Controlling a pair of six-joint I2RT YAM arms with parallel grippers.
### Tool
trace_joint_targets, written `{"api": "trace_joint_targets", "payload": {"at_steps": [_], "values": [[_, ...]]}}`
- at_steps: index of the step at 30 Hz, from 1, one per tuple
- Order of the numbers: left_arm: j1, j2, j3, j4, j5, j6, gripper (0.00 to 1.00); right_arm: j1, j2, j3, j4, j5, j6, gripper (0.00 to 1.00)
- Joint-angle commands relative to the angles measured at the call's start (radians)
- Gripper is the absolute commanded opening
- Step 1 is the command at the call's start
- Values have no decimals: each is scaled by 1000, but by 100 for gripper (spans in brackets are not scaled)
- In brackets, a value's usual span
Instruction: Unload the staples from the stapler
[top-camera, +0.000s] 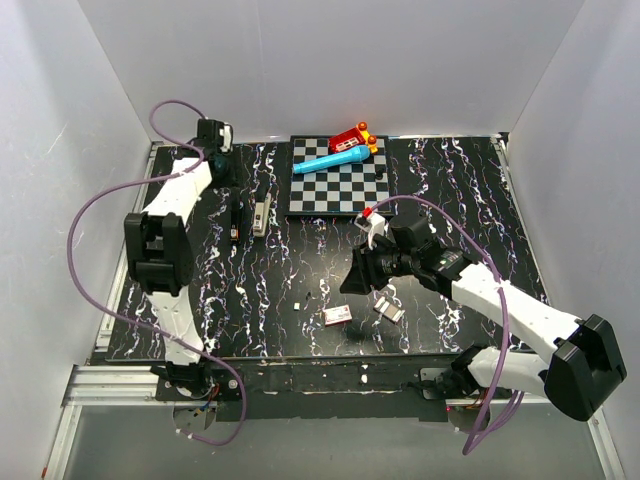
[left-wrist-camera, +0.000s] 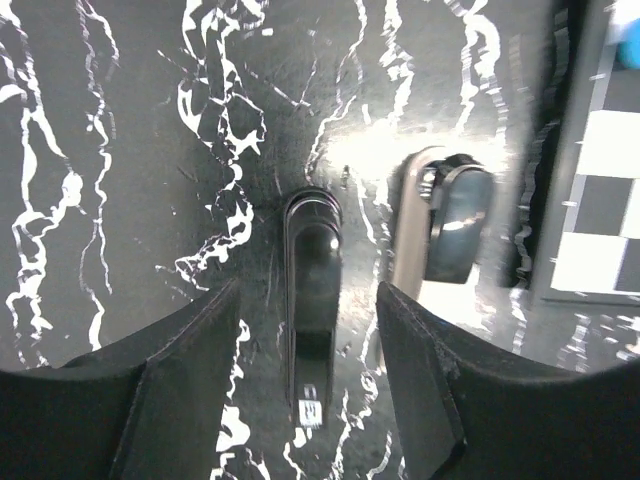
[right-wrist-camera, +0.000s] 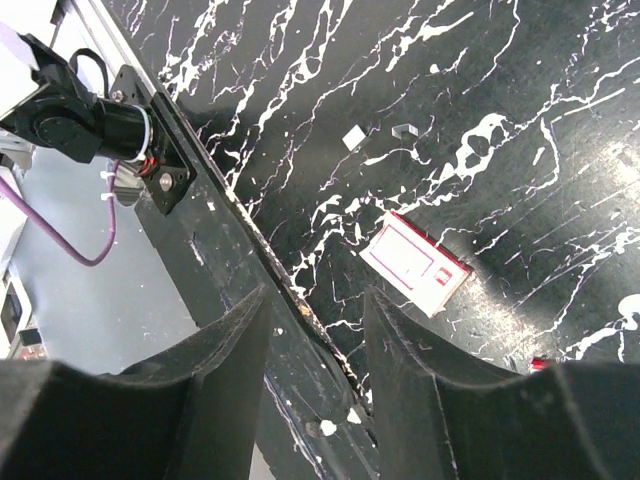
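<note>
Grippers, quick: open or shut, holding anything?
Left gripper: open, holding nothing; a black stick shows through its gap.
Right gripper: open, holding nothing.

The stapler (top-camera: 262, 213) (left-wrist-camera: 445, 225) is slim and light grey-beige with a silvery metal strip along one long side. It lies flat on the desk (top-camera: 300, 265), in the far left part, lengthwise from near to far, untouched
</note>
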Motion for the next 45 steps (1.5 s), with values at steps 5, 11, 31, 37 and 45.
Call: {"api": "trace_joint_targets", "payload": {"at_steps": [5,11,31,37,45], "values": [[5,-373,-185,108,253,-77,62,0,-14,89,-101,56,-58,55],[2,-622,-414,242,445,-155,67,2,-42,101,-175,139,-73,60],[-46,-1125,-904,334,550,-211,67,147,83,191,-230,197,-205,62],[-58,-1162,-939,348,556,-223,66,210,272,329,-279,287,-216,53],[-67,-1181,-942,340,545,-226,66,230,452,426,-316,303,-170,27]]}}
